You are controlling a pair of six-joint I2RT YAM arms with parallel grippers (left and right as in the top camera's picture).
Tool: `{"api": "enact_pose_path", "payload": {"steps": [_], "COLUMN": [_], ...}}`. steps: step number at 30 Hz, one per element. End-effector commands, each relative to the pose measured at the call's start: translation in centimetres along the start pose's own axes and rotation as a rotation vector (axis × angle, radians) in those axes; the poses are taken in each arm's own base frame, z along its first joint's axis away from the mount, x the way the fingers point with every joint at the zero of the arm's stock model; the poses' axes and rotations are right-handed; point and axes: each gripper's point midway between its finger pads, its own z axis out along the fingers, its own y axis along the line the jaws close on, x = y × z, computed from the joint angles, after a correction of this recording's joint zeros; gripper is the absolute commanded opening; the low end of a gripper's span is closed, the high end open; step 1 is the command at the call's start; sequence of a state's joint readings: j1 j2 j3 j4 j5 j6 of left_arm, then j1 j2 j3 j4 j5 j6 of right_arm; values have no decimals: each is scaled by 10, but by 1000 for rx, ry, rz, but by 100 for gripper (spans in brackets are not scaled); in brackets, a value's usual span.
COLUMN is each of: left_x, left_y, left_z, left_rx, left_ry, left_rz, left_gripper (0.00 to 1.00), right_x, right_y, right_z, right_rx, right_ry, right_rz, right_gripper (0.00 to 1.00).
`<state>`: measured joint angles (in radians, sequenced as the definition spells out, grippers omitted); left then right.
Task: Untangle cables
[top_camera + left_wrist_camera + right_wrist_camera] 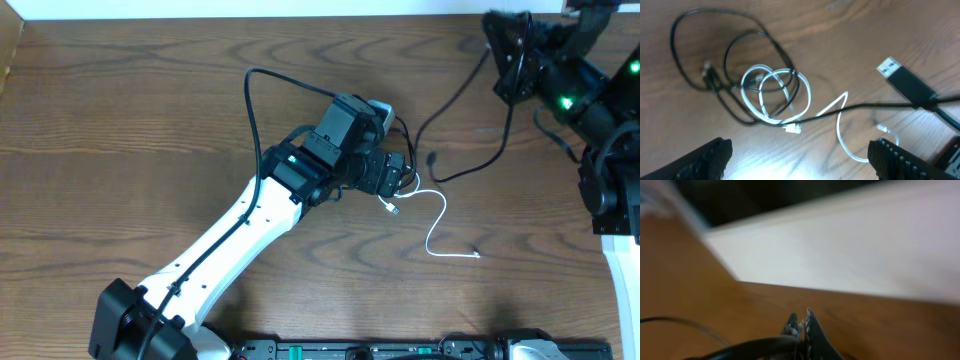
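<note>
Here, looped cables (792, 74) well below wide-apart left fingers (705, 160).

Left end effector (393, 180) over looped cables (408, 130), white cable (443, 208) trailing right, wooden table (140, 110).
</note>
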<state>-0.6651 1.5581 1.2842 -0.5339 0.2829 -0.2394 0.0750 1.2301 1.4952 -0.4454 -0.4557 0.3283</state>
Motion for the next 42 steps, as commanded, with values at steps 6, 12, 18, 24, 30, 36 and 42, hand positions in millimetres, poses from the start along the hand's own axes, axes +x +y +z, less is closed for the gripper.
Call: {"api": "enact_pose_path", "payload": {"steps": [6, 12, 18, 24, 30, 36, 42], "left_x": [28, 30, 40, 46, 48, 48, 49], "left_y": [20, 20, 24, 29, 31, 31, 31], "left_z": [1, 1, -1, -3, -3, -3, -4], "left_rx": [-98, -99, -119, -147, -156, -156, -157], "left_ry": [107, 112, 152, 176, 184, 183, 188], "left_rz": [-33, -35, -38, -43, -44, -44, -45], "left_gripper": [92, 92, 92, 92, 92, 92, 92], "right_x": [39, 77, 122, 149, 157, 173, 195], "right_y": [-132, -169, -213, -261, -292, -262, -224], "right_z": [-24, -24, -42, -80, -115, -76, -67], "right_rx": [712, 832, 993, 1190, 1248, 872, 717], "right_ry": [137, 295, 481, 606, 627, 629, 746], "right_rz": [-76, -50, 26, 109, 243, 451, 517], "right_gripper": [1, 1, 1, 1, 6, 52, 65]}}
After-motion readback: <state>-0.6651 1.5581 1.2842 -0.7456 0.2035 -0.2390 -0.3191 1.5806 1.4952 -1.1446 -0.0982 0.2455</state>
